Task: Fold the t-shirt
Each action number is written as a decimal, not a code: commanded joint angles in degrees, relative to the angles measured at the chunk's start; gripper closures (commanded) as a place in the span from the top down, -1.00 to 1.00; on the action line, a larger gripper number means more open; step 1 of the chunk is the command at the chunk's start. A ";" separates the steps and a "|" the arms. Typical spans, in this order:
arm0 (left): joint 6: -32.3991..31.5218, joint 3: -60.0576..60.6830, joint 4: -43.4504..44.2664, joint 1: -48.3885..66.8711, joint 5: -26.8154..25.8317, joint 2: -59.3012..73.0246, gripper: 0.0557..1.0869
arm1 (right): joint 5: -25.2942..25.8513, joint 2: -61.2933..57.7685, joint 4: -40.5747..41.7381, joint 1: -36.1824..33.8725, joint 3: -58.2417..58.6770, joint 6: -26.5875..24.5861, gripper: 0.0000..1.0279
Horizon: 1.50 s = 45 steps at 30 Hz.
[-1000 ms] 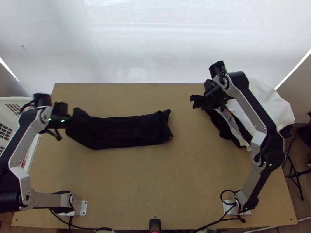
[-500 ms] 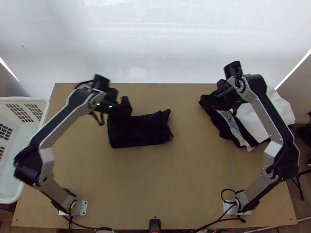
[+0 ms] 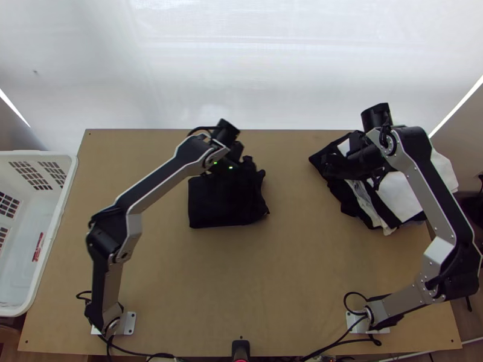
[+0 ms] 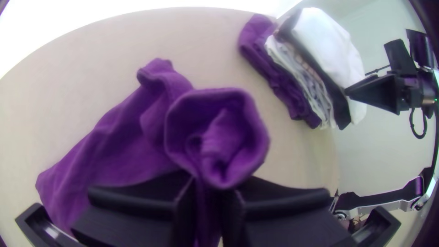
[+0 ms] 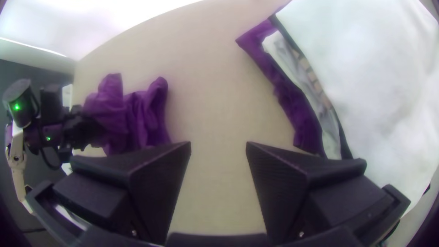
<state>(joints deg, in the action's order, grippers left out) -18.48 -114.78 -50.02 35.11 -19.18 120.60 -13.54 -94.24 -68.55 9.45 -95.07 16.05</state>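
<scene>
The dark t-shirt [image 3: 218, 202] lies as a compact folded bundle at the table's middle. Over its upper right part is my left gripper [image 3: 244, 172]. In the left wrist view the shirt [image 4: 114, 137] looks purple, and my left gripper [image 4: 208, 201] is shut on a gathered part that bulges up in a loop between its fingers. My right gripper [image 3: 332, 166] is over the left edge of the clothes pile. In the right wrist view, my right gripper [image 5: 218, 151] stands open with bare table between its fingers; the shirt [image 5: 130, 119] is off beside the other arm.
A pile of folded clothes [image 3: 395, 190], white on top with dark and grey layers, lies on the table's right side. At the left edge stands a white basket [image 3: 60, 211] with a small red thing inside. Bare wooden table [image 3: 241, 277] stretches between the arm bases.
My left gripper has swung right from the table's left side, carrying the shirt's left end over the rest, so the shirt is much shorter. The right gripper has shifted somewhat to the right.
</scene>
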 commanded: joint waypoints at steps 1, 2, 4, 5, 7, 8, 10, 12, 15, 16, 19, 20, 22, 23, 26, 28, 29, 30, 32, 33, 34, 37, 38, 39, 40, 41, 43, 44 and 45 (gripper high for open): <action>-0.86 -13.89 -0.87 4.70 -1.12 6.23 0.91 | 0.01 2.83 1.85 0.21 4.63 0.82 0.12; -1.12 -14.15 0.98 4.88 -1.12 5.44 0.91 | 0.01 2.92 2.02 0.30 5.24 0.82 0.12; -1.21 -14.15 2.29 5.58 -1.21 3.51 0.91 | 0.01 2.92 2.72 0.65 6.47 0.91 0.12; -1.21 -14.15 2.73 5.84 -1.21 2.36 0.91 | 0.01 2.92 3.16 0.83 7.00 0.91 0.12; -2.17 -14.15 3.79 5.76 -1.30 0.69 0.91 | 0.01 2.74 4.13 1.18 7.53 1.17 0.12; -2.26 -14.15 3.79 5.49 -1.47 0.08 0.91 | 0.01 2.48 4.39 1.45 7.44 1.44 0.12; -2.26 -13.98 3.61 4.09 -1.56 -0.80 0.91 | 0.01 1.86 4.83 2.50 6.82 1.61 0.12; -2.17 -13.10 3.00 1.80 -1.56 -1.59 0.91 | 0.01 0.81 4.83 4.79 6.03 1.88 0.12; -1.12 -11.34 0.80 -2.51 -2.44 -3.44 0.91 | -0.35 -2.44 4.92 8.74 4.72 2.14 0.13; 0.20 -10.55 -0.69 -3.65 -2.44 -4.14 0.91 | -2.28 -4.11 5.01 9.18 4.36 2.75 0.17; 2.48 -9.06 -5.88 -7.08 -2.27 -6.07 0.91 | -11.07 -10.27 4.92 9.18 2.96 3.72 0.37; 2.84 -7.74 -6.32 -8.31 -2.27 -7.22 0.91 | -11.95 -12.20 4.92 9.53 2.25 3.81 0.52; 3.45 -4.22 -6.32 -10.06 -2.09 -10.21 0.91 | -12.83 -15.89 4.92 10.67 -0.12 3.72 0.83; 3.71 -2.38 -5.97 -10.77 -1.74 -12.05 0.91 | -12.83 -17.74 5.01 11.03 -1.53 3.72 0.94; 4.86 4.04 -2.80 -11.73 0.55 -17.94 0.91 | -14.06 -22.92 5.01 11.64 -5.66 3.72 0.94; 5.82 7.73 -0.69 -11.82 3.27 -21.72 0.91 | -16.08 -26.00 5.10 11.82 -8.29 3.81 0.94; 6.26 9.23 -0.34 -11.82 4.59 -23.48 0.91 | -16.25 -27.32 5.10 12.17 -9.61 3.99 0.94; 6.61 10.37 -0.34 -11.91 4.85 -24.88 0.91 | -17.05 -28.55 5.10 12.26 -11.11 4.07 0.94; 6.88 12.21 -0.34 -12.26 5.73 -27.43 0.91 | -18.54 -31.01 5.10 12.17 -13.65 5.22 0.94; 7.23 13.00 -0.34 -12.44 5.91 -28.66 0.91 | -19.42 -31.80 5.10 11.99 -14.44 5.39 0.94; 7.67 14.06 -0.34 -12.61 6.00 -29.89 0.91 | -19.68 -32.59 4.92 11.73 -15.06 5.48 0.94; 8.02 15.47 -0.34 -13.67 6.52 -32.00 0.91 | -20.65 -34.26 4.75 10.59 -15.85 5.39 0.94; 8.11 15.82 -0.52 -14.02 6.52 -32.53 0.91 | -21.53 -34.96 4.75 10.06 -16.03 5.39 0.94; 8.28 15.99 -0.52 -14.63 6.52 -32.79 0.91 | -22.32 -35.67 4.75 9.53 -15.94 5.39 0.94; 8.28 15.99 -0.69 -15.07 6.52 -33.14 0.91 | -22.41 -36.02 4.66 9.09 -15.85 5.39 0.94; 8.28 16.08 -0.87 -15.51 6.52 -33.32 0.91 | -22.58 -36.37 4.66 8.65 -15.59 5.39 0.94; 8.28 16.17 -1.04 -16.04 6.52 -33.58 0.91 | -23.46 -36.90 4.66 8.21 -14.80 4.95 0.94; 8.28 16.17 -1.04 -16.22 6.61 -33.67 0.91 | -24.08 -37.16 4.66 8.12 -14.36 4.78 0.94; 8.28 16.43 -1.04 -16.39 6.61 -33.76 0.91 | -25.22 -37.42 4.66 8.21 -13.92 4.42 0.94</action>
<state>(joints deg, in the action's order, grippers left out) -10.61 -100.38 -50.87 20.62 -12.97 89.47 -35.24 -128.44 -63.72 18.94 -109.25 21.19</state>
